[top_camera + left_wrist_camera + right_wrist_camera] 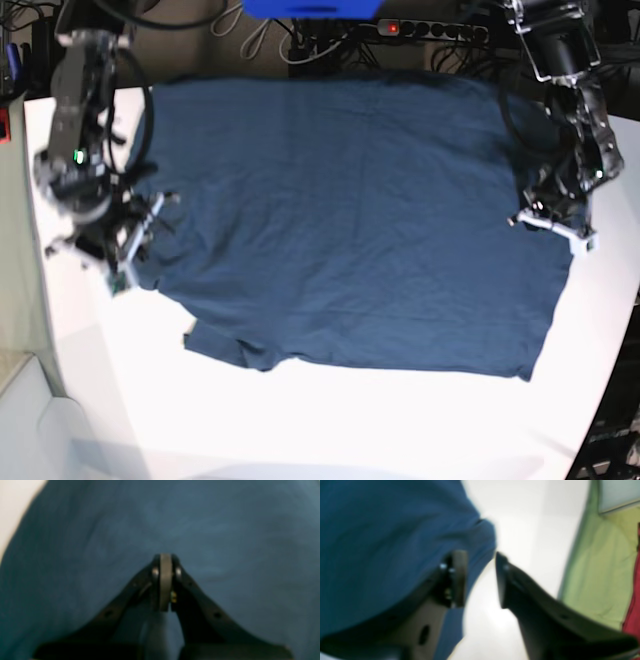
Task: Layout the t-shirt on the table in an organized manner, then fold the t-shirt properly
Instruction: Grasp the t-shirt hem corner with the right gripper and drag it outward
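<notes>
Item: t-shirt (350,220), dark navy-blue, lying spread across the white tabletop (330,420), covering most of its upper and middle area; cloth wrinkled, lower-left corner showing a small turned-up fold.

Item: left end effector (165,562), sitting at the shirt's edge on the right side of the base view (556,222). In the left wrist view its jaws are pressing together with no gap between them, and blue cloth is filling the frame behind them; whether fabric is caught between them cannot be told.

Item: right end effector (480,577), sitting at the shirt's edge on the left side of the base view (128,240). In the right wrist view its jaws are standing apart, bare tabletop (520,530) showing in the gap; the shirt (382,542) is lying against the outer side of one finger (458,577), nothing being clamped.

Item: green cloth (600,575), showing beyond the tabletop edge in the right wrist view.
</notes>
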